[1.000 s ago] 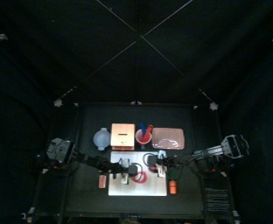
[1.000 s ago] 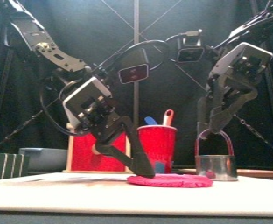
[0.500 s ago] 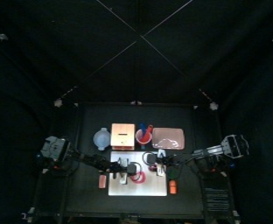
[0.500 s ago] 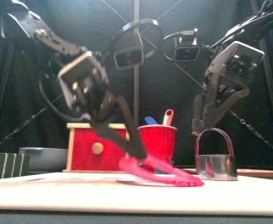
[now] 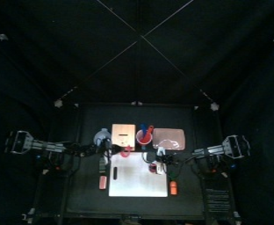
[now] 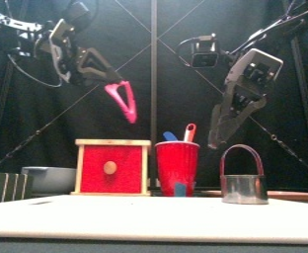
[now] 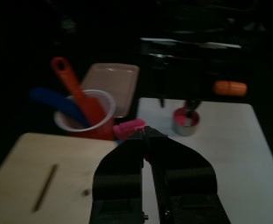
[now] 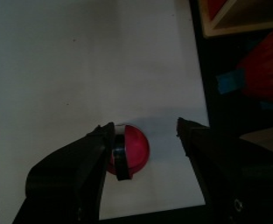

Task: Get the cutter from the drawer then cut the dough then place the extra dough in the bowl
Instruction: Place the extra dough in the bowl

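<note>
My left gripper (image 6: pixel 99 71) hangs high at the left, shut on a strip of pink dough (image 6: pixel 121 102) that dangles in the air above the wooden box (image 6: pixel 114 168). In the left wrist view a pink bit of the dough (image 7: pixel 129 129) shows at the shut jaw tips (image 7: pixel 145 134). The metal cutter (image 6: pixel 244 179) stands on the white board (image 5: pixel 140 180) at the right, with a red disc of dough (image 8: pixel 136 149) inside it. Above the cutter, my right gripper (image 8: pixel 145 131) is open and apart from it.
The blue-grey bowl (image 6: pixel 44 180) sits at the far left beside the box with its red drawer front. A red cup (image 6: pixel 178 166) with toy knives stands behind the board, and the pink tray (image 5: pixel 170 139) lies at the back right. An orange toy (image 5: pixel 172 187) rests by the board's right edge.
My left gripper has risen and swung left, peeling the pink dough off the board into the air. The right gripper has stayed above the cutter.
</note>
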Robot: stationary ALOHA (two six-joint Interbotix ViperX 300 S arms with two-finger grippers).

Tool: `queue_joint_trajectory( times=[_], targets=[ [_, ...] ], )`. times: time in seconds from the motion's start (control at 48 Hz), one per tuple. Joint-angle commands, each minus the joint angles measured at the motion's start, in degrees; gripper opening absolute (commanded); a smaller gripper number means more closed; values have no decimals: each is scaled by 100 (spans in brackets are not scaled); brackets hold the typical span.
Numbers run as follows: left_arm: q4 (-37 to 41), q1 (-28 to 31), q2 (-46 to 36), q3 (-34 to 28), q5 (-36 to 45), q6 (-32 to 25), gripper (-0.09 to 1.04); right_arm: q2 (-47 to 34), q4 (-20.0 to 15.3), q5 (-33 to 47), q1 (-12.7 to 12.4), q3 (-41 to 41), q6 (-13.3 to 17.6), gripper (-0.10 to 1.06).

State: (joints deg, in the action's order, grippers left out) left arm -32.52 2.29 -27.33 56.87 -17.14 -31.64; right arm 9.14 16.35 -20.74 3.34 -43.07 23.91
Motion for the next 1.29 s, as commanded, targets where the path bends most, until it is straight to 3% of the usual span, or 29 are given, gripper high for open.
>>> queue_joint_trajectory(
  times=[0.021, 0.188, 0.354, 0.521, 0.75, 0.854, 1.125, 1.292],
  targets=[
    [105, 633, -888, 229, 141, 0, 39, 132, 9, 35, -53, 97, -9, 91],
    [114, 1564, -2145, 738, 1020, 26, 39, 132, 9, 35, -79, 79, -9, 91],
    [18, 2127, -2575, 1063, 1819, 53, 39, 114, 18, 62, -114, 97, -26, 91],
    [35, 2320, -2004, 1230, 1679, 26, 39, 88, 18, 132, -176, 79, -26, 91],
    [97, 2320, -571, 1151, 1424, 35, 42, 70, 9, 132, -220, 79, -9, 91],
    [97, 2303, -141, 1143, 1354, 44, 51, 62, -9, 132, -220, 97, 9, 91],
    [-246, 2303, -299, 1301, 1002, 79, 97, 53, -44, 132, -229, 123, 18, 91],
    [-615, 2276, -809, 1371, 721, 79, 102, 53, -70, 114, -229, 132, 18, 91]
  ],
)
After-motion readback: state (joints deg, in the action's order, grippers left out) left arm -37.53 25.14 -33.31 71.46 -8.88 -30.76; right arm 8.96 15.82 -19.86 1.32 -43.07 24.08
